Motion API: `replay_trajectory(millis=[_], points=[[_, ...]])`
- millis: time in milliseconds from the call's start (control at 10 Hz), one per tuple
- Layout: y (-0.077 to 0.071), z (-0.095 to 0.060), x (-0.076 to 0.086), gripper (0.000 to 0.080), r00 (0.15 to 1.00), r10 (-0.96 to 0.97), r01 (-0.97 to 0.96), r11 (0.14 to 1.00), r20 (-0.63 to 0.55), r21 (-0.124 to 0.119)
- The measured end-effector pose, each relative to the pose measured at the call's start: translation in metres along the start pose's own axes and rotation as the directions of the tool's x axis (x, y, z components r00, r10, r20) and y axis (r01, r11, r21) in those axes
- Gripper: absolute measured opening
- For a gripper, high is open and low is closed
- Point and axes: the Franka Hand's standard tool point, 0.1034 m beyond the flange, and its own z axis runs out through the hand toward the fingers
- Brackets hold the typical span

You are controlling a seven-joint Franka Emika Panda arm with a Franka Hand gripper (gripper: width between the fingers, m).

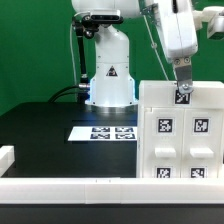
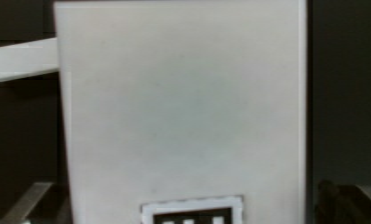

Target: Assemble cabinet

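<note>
The cabinet is a large white boxy body standing upright at the exterior view's right. Its front shows several black-and-white tags and drawer-like blocks. My gripper comes down from above onto the cabinet's top edge, right at a tag there. In the wrist view a white cabinet panel with a tag at its near end fills the space between my fingertips. The jaws stand wide apart, one on each side of the panel. I see a thin dark gap on one side, so the gripper reads as open around it.
The marker board lies flat on the black table in front of the robot base. A white wall runs along the front edge, with a short white piece at the exterior view's left.
</note>
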Motion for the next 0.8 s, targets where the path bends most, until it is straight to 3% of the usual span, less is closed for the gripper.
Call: replay_trajectory(millis=[200,400,800], points=[[0.000,-0.007,-0.004,0.0645,1.000,-0.027,0.026,1.000,0.005,0.008],[0.000,-0.032,-0.009,0.0649,0.999,-0.044,0.043,0.998,0.030,0.041],[0.005,-0.028,-0.009,0.0649,0.998,-0.059,0.058,0.998,0.029,0.038]])
